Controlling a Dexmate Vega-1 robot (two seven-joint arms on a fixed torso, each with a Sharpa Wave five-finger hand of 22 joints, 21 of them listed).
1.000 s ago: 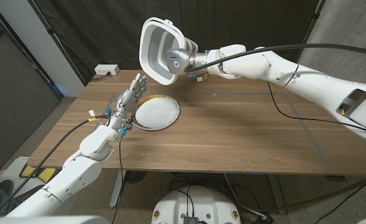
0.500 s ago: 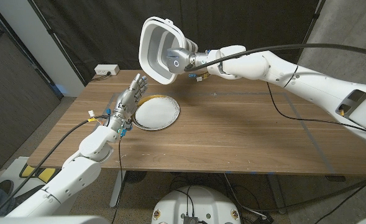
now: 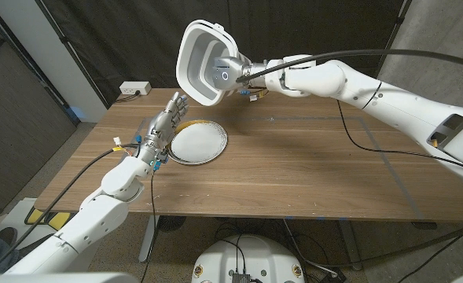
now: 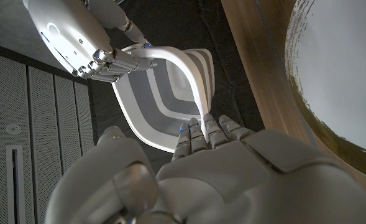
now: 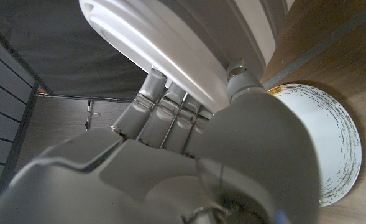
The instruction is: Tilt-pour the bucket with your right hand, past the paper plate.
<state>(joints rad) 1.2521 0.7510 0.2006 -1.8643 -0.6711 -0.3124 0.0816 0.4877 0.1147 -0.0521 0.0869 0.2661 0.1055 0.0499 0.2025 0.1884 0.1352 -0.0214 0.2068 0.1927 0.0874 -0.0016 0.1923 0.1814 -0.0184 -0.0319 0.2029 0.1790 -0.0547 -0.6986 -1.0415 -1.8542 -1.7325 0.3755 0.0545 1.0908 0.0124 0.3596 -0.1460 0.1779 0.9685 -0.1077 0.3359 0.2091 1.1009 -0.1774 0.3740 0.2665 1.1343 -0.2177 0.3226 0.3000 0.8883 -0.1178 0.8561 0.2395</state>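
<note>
The right hand [image 3: 229,76] grips the tipped bucket [image 3: 200,63] by its rim, above the worktop's [image 3: 294,173] far edge, beyond the paper plate [image 3: 197,142]. Its mouth faces the robot. The left hand [image 3: 162,130], fingers apart and empty, stands beside the plate.

Hidden or cut off around the two hands

In the right wrist view the right hand [image 5: 189,149] covers the bucket's [image 5: 189,43] lower rim, and the paper plate [image 5: 332,143] beyond its knuckles is half hidden. In the left wrist view the left hand's [image 4: 220,168] fingertips [image 4: 198,130] overlap the bucket's near edge, the plate runs off the picture, and nothing lies inside the bucket.
</note>
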